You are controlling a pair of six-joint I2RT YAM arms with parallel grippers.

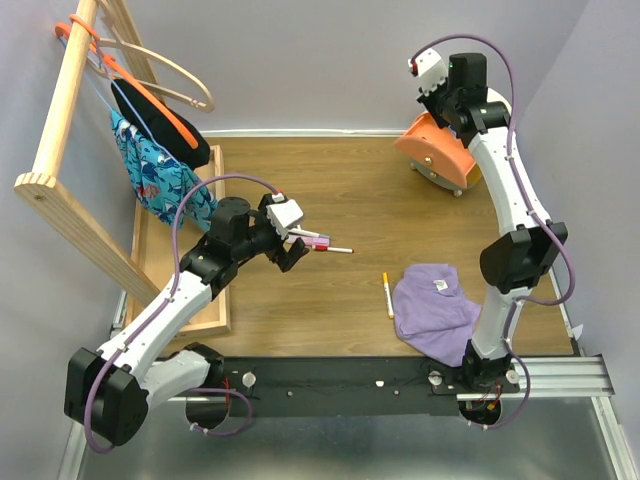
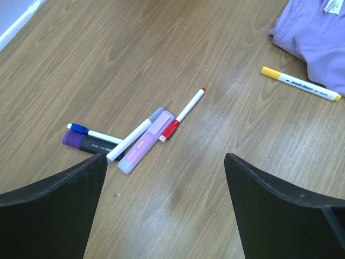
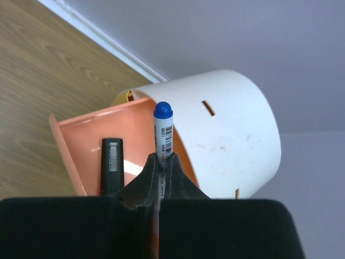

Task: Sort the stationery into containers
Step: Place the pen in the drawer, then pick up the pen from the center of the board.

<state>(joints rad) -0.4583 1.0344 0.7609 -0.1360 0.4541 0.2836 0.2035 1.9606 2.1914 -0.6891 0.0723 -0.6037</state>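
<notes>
While the blue-capped pen (image 3: 163, 132) stands upright, pinched between the right fingers (image 3: 146, 181) over the open orange drawer (image 3: 70, 143) of the cream unit (image 3: 232, 124), a black marker (image 3: 111, 162) lies inside that drawer. More stationery sits in a loose pile on the table (image 2: 161, 43): a pink bar (image 2: 145, 143), a purple marker (image 2: 81, 141) and a red-tipped pen (image 2: 186, 108), with the left fingers (image 2: 54, 205) spread wide above them. A yellow marker (image 2: 299, 83) lies apart, just beside the purple cloth (image 2: 318, 32).
</notes>
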